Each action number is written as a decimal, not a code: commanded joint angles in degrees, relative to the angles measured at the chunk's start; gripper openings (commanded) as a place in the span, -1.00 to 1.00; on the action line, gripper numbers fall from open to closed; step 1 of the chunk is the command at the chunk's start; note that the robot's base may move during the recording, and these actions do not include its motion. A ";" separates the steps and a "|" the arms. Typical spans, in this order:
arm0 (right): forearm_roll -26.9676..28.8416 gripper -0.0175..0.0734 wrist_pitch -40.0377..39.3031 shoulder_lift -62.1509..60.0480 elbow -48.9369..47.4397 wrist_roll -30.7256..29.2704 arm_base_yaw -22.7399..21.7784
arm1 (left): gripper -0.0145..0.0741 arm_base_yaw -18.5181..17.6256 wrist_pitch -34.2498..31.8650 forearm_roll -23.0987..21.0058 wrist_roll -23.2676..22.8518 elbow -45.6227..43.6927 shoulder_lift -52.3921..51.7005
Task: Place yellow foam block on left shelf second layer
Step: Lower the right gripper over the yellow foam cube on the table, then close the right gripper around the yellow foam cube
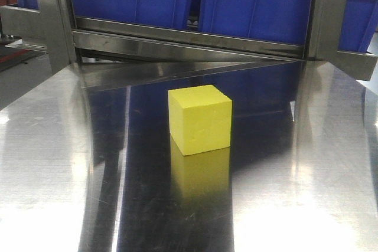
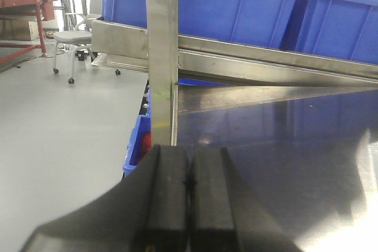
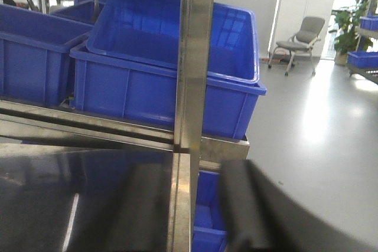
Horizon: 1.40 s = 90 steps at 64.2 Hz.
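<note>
The bright yellow foam block [image 1: 199,120] sits upright, slightly dented.

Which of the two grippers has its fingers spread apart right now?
The right gripper: its fingers stand apart, with the shelf post visible between them; those of the left gripper are pressed together.

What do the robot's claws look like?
The left claw has two matte black, blocky fingers with flat faces, flaring into a wide dark base. The right claw shows the same plain black, smooth-edged fingers. No cables, stickers or markings show in these views.
</note>
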 commanded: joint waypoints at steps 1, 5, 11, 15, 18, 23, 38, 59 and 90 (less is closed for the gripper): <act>0.10 0.75 -1.33 5.56 -5.47 -0.24 1.34 | -0.36 -0.11 -5.05 -0.42 -0.22 1.48 0.41; 0.10 0.70 2.12 9.13 -8.13 -0.24 3.46 | -0.36 -0.11 -5.05 -0.42 -0.22 1.48 0.41; 0.10 0.68 7.24 15.14 -12.02 -0.24 7.64 | -0.36 -0.11 -5.05 -0.42 -0.22 1.48 0.41; 0.55 0.68 10.43 19.18 -15.27 -0.24 11.37 | -0.36 -0.11 -5.05 -0.42 -0.22 1.48 0.41; 0.83 0.68 13.12 22.46 -17.72 -0.24 15.02 | -0.36 -0.11 -5.05 -0.42 -0.22 1.48 0.41; 1.20 0.68 18.03 28.30 -21.77 -0.14 20.16 | -0.36 -0.11 -5.05 -0.42 -0.22 1.48 0.41; 1.20 0.68 29.82 46.63 -35.31 8.63 32.13 | -0.36 -0.11 -5.05 -0.42 -0.22 1.48 0.41; -2.81 0.68 37.93 67.30 -50.99 18.14 42.43 | -0.36 -0.11 -5.05 -0.42 -0.22 1.48 0.41; -5.52 0.68 37.65 80.44 -55.62 23.43 44.64 | -0.36 -0.11 -5.05 -0.42 -0.22 1.48 0.41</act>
